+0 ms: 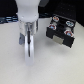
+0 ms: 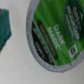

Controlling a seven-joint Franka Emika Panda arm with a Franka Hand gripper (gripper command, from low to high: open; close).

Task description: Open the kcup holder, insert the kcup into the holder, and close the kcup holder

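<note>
My gripper [image 1: 28, 44] hangs straight down over the white table [image 1: 10, 65], toward the exterior view's left of centre, with my pale arm [image 1: 27, 10] rising out of the top of that picture. My two long fingers [image 1: 29, 47] point at the tabletop and look close together there, but the exterior view is too soft for me to see a gap or anything between them, so I cannot tell whether my jaws are spread or pinching.

The kcup holder [image 1: 60, 31] sits to the exterior view's right of me, apart from my fingers. It is a black box with an open drawer holding kcups with round lids, and it stands at an angle to the table edge. I am not touching it, and its drawer looks pulled out, as far as the blur lets me judge.

In the wrist view the kcup [image 2: 56, 34] fills most of the picture: a round bright green foil lid with a pale grey rim, white lettering and a dark brown band across it. It lies flat on the white surface, lid toward my camera. A teal-green shape [image 2: 5, 29] shows at the picture's edge beside it; I cannot make out what it is.
</note>
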